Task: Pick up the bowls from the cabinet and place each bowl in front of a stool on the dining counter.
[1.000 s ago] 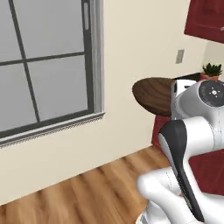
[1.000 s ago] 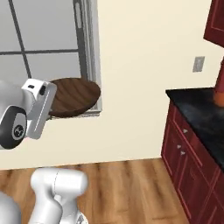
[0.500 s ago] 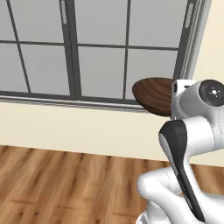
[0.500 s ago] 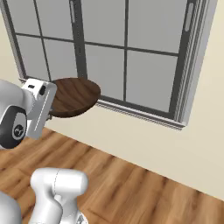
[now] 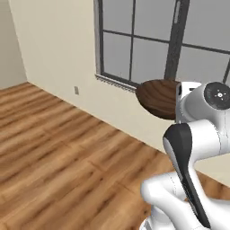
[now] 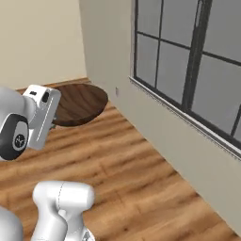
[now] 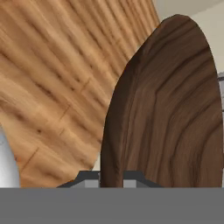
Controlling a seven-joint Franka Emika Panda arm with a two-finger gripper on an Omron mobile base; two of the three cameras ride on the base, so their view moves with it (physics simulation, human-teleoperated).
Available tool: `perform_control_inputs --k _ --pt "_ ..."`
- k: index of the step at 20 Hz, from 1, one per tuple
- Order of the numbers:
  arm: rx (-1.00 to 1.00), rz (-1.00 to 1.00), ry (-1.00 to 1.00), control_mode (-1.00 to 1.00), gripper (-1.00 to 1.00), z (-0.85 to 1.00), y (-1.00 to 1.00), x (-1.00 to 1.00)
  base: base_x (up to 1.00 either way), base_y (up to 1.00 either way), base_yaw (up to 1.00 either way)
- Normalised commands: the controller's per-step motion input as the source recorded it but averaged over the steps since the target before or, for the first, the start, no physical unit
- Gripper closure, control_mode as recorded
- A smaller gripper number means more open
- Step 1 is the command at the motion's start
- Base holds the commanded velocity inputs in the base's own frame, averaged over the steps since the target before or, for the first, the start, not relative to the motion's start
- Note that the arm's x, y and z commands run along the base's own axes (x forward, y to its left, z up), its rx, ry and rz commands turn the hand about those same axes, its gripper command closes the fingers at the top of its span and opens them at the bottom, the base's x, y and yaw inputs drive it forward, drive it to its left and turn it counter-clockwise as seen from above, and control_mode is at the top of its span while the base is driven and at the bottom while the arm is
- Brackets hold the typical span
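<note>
My jaws clamped on rim of dark wood bowl (image 7: 170, 109), carried clear of my body for transport. Bowl (image 5: 157, 98) aloft over plank floor (image 5: 54, 148), kept roughly level. Far: cream wall (image 6: 155, 117), window (image 6: 188, 61). Dining table, stools yet to reach.

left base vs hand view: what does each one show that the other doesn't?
Left base view alone: the window with its dark frame, a small wall outlet low on the cream wall, and the white arm. Hand view alone: the gripper with its fingers shut on the bowl's rim, one on each side. Both: the dark brown wooden bowl held up over the wood plank floor.
</note>
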Motion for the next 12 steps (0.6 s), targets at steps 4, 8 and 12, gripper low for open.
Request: perform_control_inputs --k 4,8,12 --pt "0.0 0.0 0.0 1.0 1.0 0.0 0.0 0.0 0.01 0.0 0.84" --pt "0.0 0.0 0.0 1.0 1.0 0.0 0.0 0.0 0.09 0.0 0.84" --pt "0.0 0.0 0.0 1.0 1.0 0.0 0.0 0.0 0.29 -0.02 0.79"
